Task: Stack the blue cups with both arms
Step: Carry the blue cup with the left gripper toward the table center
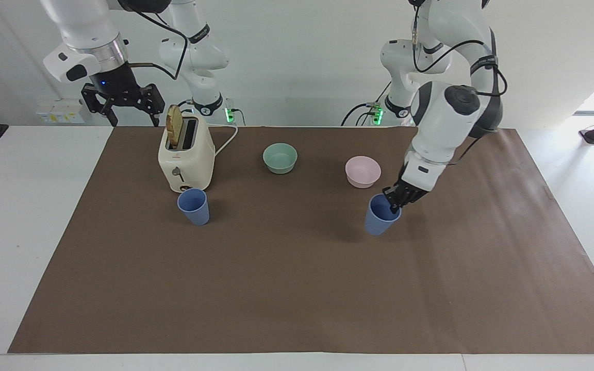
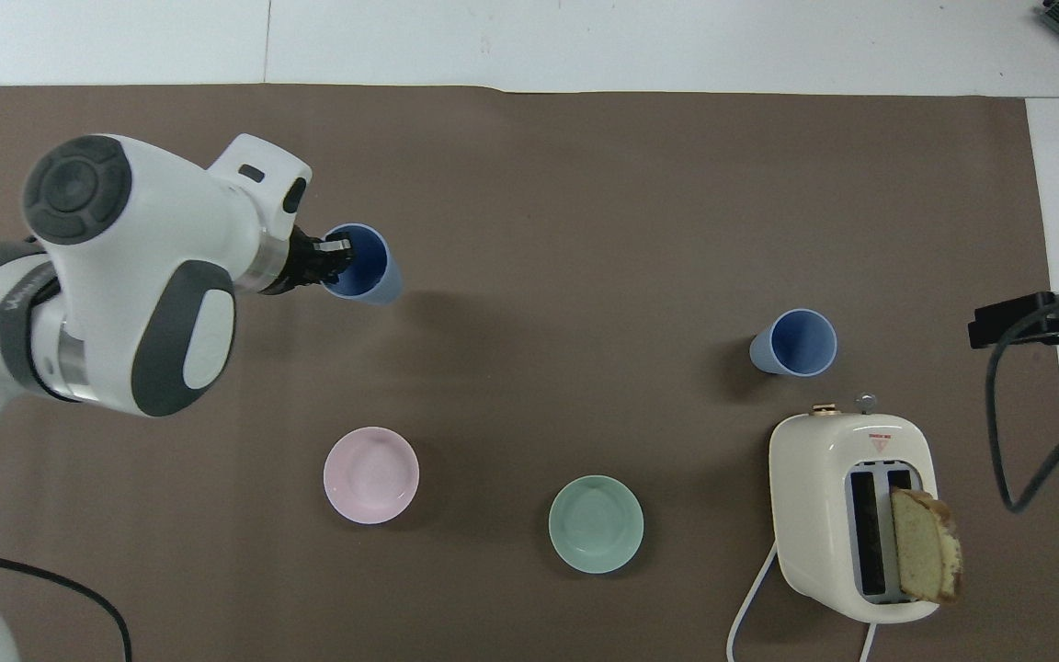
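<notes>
Left gripper [image 1: 396, 202] pinches rim of blue cup [image 1: 380, 215], cup hanging below jaws over mat; right gripper [image 1: 123, 105] waits beside toaster [image 1: 186, 154], jaws spread wide

- The scene was bright and evenly lit, and both views were sharp from edge to edge.
- Daylight came in at about 3 o'clock in the facing view, washing the table [image 1: 593, 170] there almost white.
- Shadows were soft: the held blue cup [image 2: 364, 265] threw a faint one toward 3 o'clock in the overhead view, and the standing blue cup [image 2: 796, 343] threw one toward 9 o'clock.
- The brown mat [image 1: 297, 278] was matte and showed no glare.
</notes>
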`<state>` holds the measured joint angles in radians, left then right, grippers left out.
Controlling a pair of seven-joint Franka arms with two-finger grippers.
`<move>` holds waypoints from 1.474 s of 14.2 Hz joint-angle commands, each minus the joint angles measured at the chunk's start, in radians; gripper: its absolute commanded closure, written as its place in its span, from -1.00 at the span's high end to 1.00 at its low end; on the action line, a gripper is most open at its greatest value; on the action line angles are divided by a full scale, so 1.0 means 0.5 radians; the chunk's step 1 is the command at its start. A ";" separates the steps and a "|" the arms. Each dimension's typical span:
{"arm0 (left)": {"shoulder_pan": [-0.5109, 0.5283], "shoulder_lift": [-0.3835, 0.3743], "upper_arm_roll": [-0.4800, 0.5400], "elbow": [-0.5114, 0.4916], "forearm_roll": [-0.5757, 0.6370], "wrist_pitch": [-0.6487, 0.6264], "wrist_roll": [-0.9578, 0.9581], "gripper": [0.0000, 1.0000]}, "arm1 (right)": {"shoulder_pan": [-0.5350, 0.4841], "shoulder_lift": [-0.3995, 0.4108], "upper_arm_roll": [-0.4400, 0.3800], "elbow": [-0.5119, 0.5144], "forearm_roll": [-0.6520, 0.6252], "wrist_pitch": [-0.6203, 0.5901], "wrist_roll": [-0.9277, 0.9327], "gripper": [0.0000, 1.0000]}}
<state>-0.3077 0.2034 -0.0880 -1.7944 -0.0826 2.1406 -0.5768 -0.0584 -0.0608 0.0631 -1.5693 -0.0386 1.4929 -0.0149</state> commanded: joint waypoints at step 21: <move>-0.220 0.170 0.056 0.168 0.291 -0.013 -0.292 1.00 | -0.024 -0.038 0.006 -0.037 0.050 0.006 -0.041 1.00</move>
<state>-0.4474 0.3401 -0.0547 -1.7051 0.0390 2.1940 -0.7229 -0.0584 -0.0608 0.0631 -1.5693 -0.0386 1.4928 -0.0149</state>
